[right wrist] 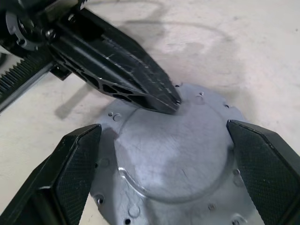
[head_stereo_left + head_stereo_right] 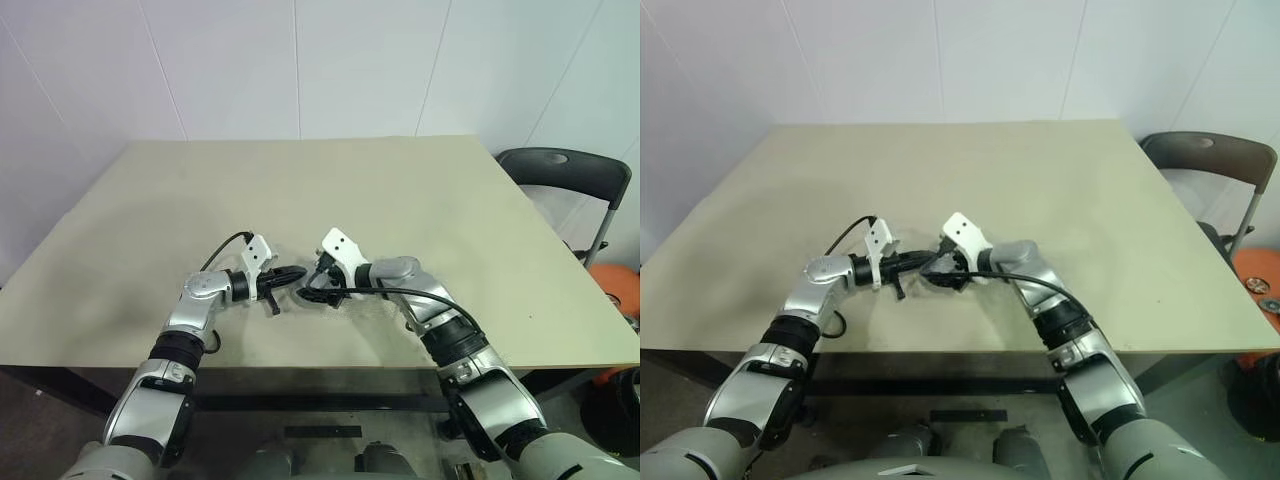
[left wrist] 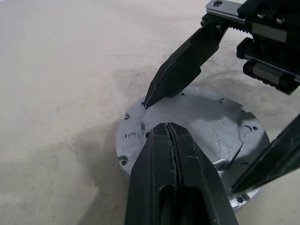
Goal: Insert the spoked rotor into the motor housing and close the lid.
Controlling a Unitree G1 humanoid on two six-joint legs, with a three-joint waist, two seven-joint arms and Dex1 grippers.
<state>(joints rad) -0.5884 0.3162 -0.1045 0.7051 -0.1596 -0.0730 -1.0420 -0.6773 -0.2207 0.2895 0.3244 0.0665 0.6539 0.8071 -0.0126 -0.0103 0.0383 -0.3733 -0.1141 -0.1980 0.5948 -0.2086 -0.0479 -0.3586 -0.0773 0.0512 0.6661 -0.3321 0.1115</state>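
The round grey metal lid (image 1: pixel 173 164) looks seated; my left gripper (image 3: pixel 174 140), pressed together, rests on it, my right gripper (image 1: pixel 166 173) spread astride.

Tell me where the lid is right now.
The lid lies grey face up on the table, near its front edge, between the two grippers: the shut left gripper presses on it, the open right gripper straddles it.

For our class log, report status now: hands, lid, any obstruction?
Left hand shut, tips pressing on lid. Right hand open, straddling lid, grey face up on table. Nothing in the way.
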